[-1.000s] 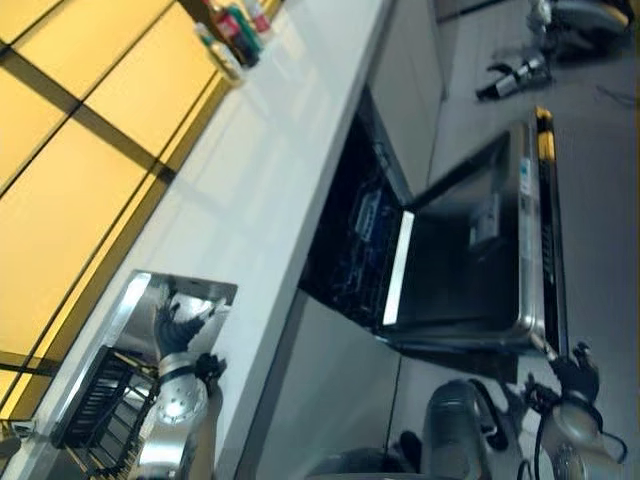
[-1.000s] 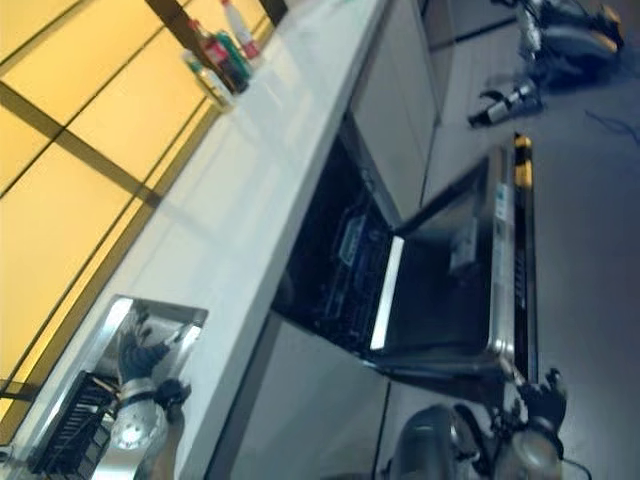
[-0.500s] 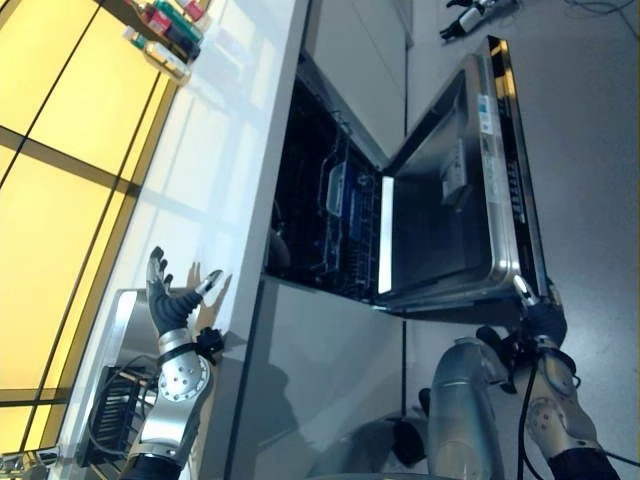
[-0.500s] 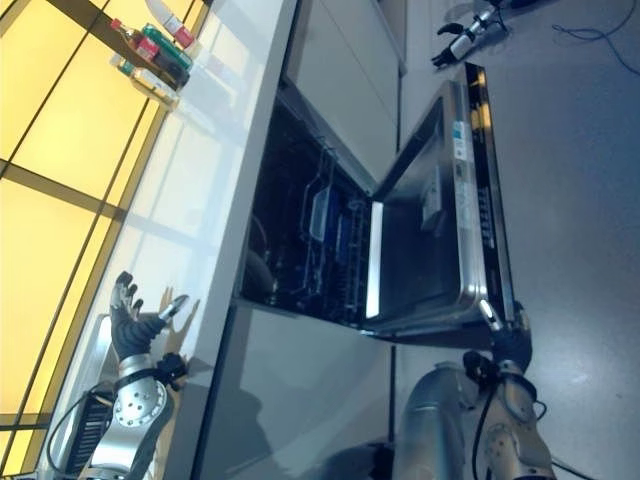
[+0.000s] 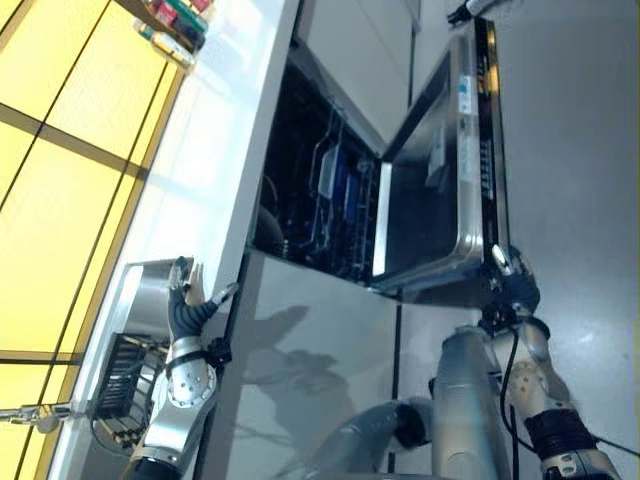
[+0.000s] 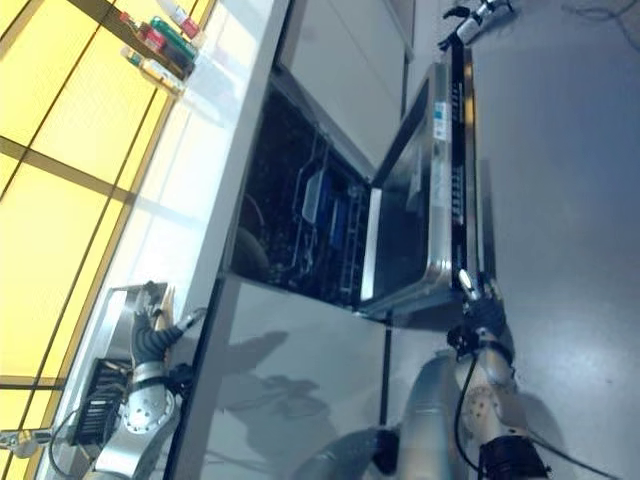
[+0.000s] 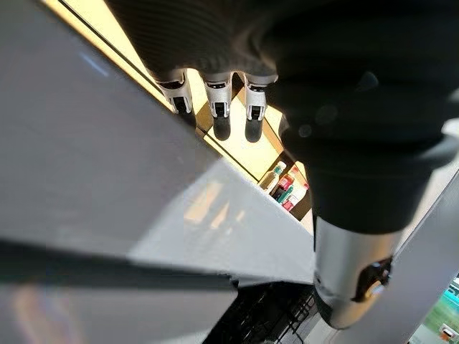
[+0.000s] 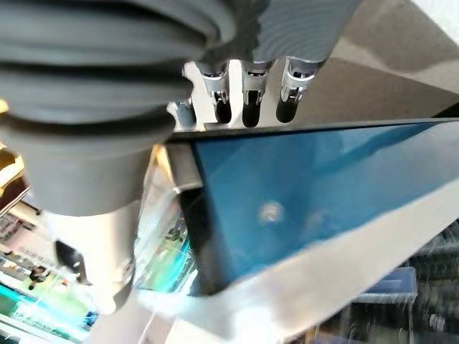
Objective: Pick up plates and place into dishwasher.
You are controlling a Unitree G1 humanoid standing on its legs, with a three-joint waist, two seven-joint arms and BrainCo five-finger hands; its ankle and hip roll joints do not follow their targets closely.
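Note:
The dishwasher stands open under the white counter [image 5: 210, 150], with its steel door [image 5: 440, 180] folded down toward me. Its wire rack [image 5: 335, 190] holds blue items. My left hand [image 5: 185, 305] is open, fingers [image 7: 219, 107] straight, above the counter by the corner of the steel sink [image 5: 140, 290]. My right hand [image 5: 508, 285] is open at the near corner of the door, and its straight fingers [image 8: 247, 93] reach the door's edge [image 8: 315, 186]. A black wire dish basket [image 5: 115, 385] sits in the sink; what it holds is too small to tell.
Bottles [image 5: 175, 25] stand at the far end of the counter by the yellow window. Another robot's hand shows over the grey floor beyond the door. The lowered door juts out over the floor to my right.
The camera has shifted. My left hand has come down from over the counter to the sink's corner. My right hand has moved to the door's near corner.

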